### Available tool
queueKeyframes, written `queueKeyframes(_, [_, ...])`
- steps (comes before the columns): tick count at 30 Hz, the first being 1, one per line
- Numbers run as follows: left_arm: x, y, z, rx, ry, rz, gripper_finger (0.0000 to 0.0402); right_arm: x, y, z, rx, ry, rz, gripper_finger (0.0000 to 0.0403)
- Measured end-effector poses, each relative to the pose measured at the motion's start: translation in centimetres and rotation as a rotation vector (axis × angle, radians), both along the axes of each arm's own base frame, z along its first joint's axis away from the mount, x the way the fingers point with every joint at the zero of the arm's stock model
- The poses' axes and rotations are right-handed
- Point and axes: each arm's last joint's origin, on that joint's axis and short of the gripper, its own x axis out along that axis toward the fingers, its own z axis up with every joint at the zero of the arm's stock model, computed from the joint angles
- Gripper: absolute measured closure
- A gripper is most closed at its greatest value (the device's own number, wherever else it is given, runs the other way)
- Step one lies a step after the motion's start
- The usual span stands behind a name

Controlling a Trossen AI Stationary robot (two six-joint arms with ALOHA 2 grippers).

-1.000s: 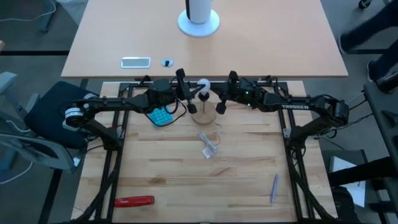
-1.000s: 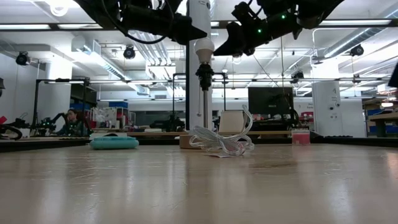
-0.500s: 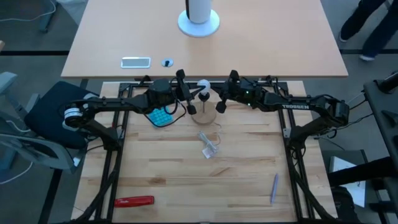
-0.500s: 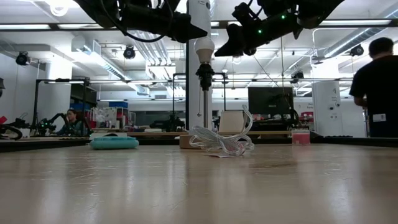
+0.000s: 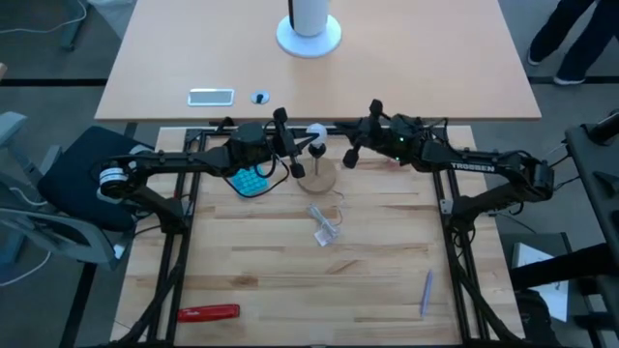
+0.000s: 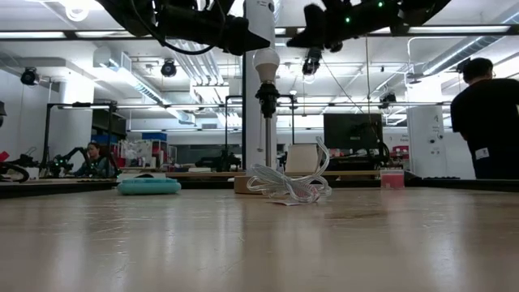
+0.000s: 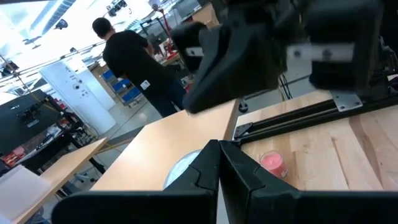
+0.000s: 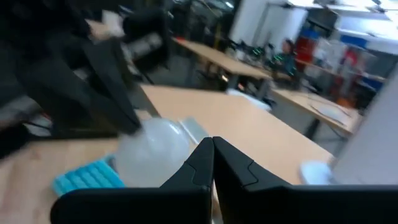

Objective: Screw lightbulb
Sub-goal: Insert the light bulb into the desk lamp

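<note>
- Right hand [image 5: 350, 158], fingers pressed together and empty, hangs just right of the bulb [image 5: 315, 131]; it has backed off to the right since half a second ago, when it sat closer to the socket.
- Left hand [image 5: 290, 155] stays beside the bulb's stem, probably steadying it; its fingers look shut, and no grip can be made out.
- Bulb stands upright on the stem above the wooden disc [image 5: 317, 177] at the bench's [image 5: 387, 261] far edge, apparently seated, unmoved.

You get bright, even ceiling light in the overhead view; the low view silhouettes the arms against ceiling lamps [image 6: 75, 11], and the right wrist view smears.
</note>
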Motion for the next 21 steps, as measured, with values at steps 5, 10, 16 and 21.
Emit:
queueKeyframes(5, [0.0,-0.1,0.0,-0.003,-0.002,-0.037,0.0401,1.1,-0.3,-0.2,0.007,0.001,0.034,0.0403])
queueKeyframes(10, [0.0,-0.1,0.0,-0.013,-0.005,-0.046,0.0401,2.2,-0.7,-0.4,0.012,0.024,0.035,0.0403])
queueKeyframes(16, [0.0,-0.1,0.0,-0.011,-0.007,-0.046,0.0401,2.5,-0.5,-0.1,0.028,0.009,0.087,0.0403])
queueKeyframes(21, [0.0,-0.1,0.1,-0.01,-0.008,-0.045,0.0401,2.4,-0.6,-0.2,0.037,0.012,0.071,0.0403])
